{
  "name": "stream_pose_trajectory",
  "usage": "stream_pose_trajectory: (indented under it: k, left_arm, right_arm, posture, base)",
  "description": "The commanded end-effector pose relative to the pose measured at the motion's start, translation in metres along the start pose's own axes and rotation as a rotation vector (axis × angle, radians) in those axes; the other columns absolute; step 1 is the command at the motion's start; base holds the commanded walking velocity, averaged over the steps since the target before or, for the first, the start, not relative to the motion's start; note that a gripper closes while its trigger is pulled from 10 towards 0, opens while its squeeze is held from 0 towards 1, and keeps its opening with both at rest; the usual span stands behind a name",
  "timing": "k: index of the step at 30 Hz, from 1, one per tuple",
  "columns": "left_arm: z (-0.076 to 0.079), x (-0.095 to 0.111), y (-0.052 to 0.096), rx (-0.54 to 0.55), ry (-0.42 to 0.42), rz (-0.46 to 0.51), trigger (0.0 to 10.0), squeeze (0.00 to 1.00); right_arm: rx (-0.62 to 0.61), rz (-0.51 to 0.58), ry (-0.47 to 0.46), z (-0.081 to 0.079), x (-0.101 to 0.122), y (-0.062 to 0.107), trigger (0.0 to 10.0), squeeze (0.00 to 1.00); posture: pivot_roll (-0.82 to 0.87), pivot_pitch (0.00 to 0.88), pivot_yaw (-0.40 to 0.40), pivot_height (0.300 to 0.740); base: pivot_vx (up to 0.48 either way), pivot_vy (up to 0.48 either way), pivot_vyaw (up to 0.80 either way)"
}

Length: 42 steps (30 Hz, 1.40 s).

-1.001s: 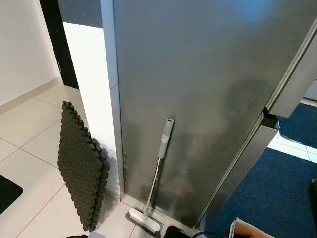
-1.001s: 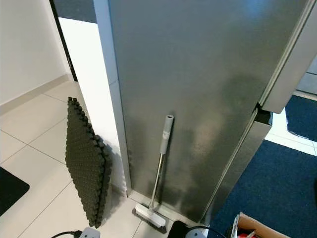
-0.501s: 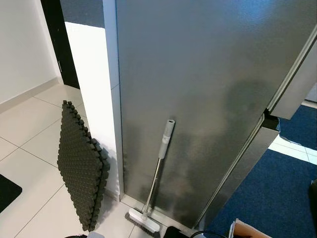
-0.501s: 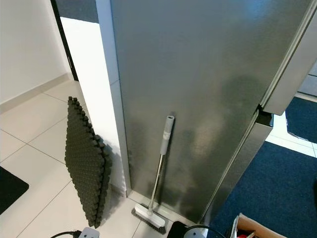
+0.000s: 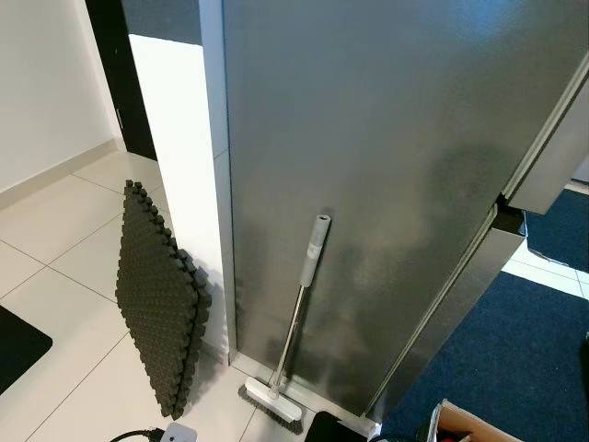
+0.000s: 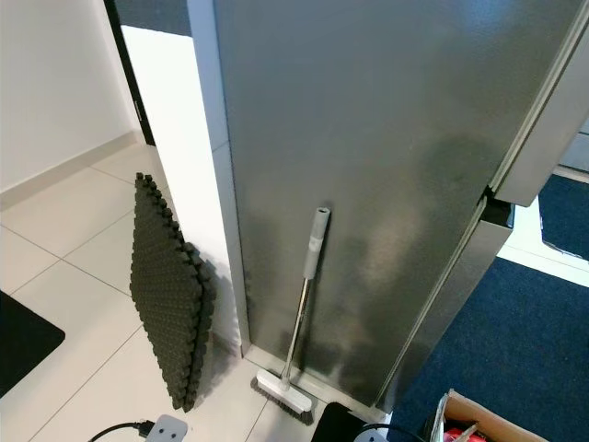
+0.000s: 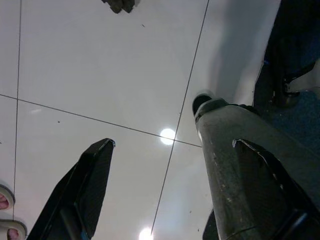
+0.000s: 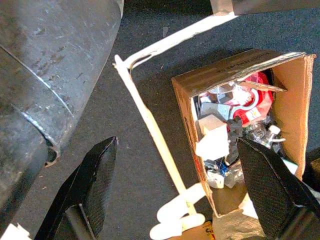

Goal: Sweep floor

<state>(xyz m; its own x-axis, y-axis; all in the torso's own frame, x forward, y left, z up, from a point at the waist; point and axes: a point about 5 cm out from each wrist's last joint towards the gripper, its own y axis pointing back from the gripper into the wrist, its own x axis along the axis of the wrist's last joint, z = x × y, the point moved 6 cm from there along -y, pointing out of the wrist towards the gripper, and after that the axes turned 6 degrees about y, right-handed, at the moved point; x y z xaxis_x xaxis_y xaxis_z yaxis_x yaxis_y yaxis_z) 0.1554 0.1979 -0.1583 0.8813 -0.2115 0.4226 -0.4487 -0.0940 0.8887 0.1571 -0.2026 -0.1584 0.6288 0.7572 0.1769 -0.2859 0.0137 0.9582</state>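
A broom with a grey grip (image 5: 312,250), a thin metal shaft and a white brush head (image 5: 271,403) leans upright against the steel fridge side (image 5: 396,138), its head on the white tile floor (image 5: 64,276). My left gripper (image 7: 172,143) hangs open above the tiles, nothing between its fingers. Low on my right, my right gripper (image 8: 177,141) is open too, hanging over dark blue carpet (image 8: 130,170) beside a cardboard box (image 8: 235,125). Both are well away from the broom.
A stack of dark foam mats (image 5: 158,318) leans on the white wall left of the broom. A power strip with its cable (image 6: 158,428) lies on the tiles nearby. Blue carpet (image 5: 515,359) runs along the right. A person's toes (image 7: 4,202) stand close to my left side.
The whole picture has shifted slightly right and up, so the camera moved. The broom, mats and fridge have kept their places.
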Motion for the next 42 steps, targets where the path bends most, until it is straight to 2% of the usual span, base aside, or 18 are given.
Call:
stream_pose_trajectory:
  k: [1, 2, 14, 22, 35, 42]
  left_arm:
    - [-0.002, -0.015, 0.002, 0.002, -0.002, -0.047, 10.0, 0.00]
    - [-0.003, -0.016, 0.002, 0.005, 0.000, -0.049, 10.0, 0.00]
    - [-0.002, -0.015, 0.002, 0.005, 0.004, -0.051, 10.0, 0.00]
    - [0.000, -0.017, 0.002, 0.003, 0.002, -0.054, 10.0, 0.00]
    - [0.000, -0.021, 0.003, 0.001, -0.011, -0.061, 10.0, 0.00]
    - [0.001, -0.020, 0.003, -0.001, -0.014, -0.060, 10.0, 0.00]
  right_arm:
    - [0.005, 0.007, -0.001, -0.004, 0.004, -0.001, 10.0, 0.00]
    - [0.008, 0.016, 0.000, -0.007, 0.010, -0.001, 10.0, 0.00]
    - [0.007, 0.024, 0.004, -0.008, 0.017, -0.002, 10.0, 0.00]
    - [0.000, 0.037, 0.014, -0.004, 0.028, -0.002, 10.0, 0.00]
    - [-0.011, 0.028, -0.014, 0.004, 0.021, -0.001, 10.0, 0.00]
    - [-0.012, 0.003, 0.003, 0.004, 0.009, 0.000, 10.0, 0.00]
  posture:
    - [0.05, 0.000, -0.089, 0.740]
    - [0.05, 0.000, -0.092, 0.740]
    - [0.05, 0.000, -0.096, 0.740]
    - [0.05, 0.000, -0.100, 0.740]
    - [0.05, 0.000, -0.096, 0.740]
    - [0.04, 0.000, -0.094, 0.740]
  base:
    - [-0.311, 0.000, 0.00]
    - [-0.311, 0.000, 0.00]
    - [-0.317, 0.000, 0.00]
    - [-0.323, 0.000, 0.00]
    - [-0.333, 0.000, 0.00]
    - [-0.337, 0.000, -0.68]
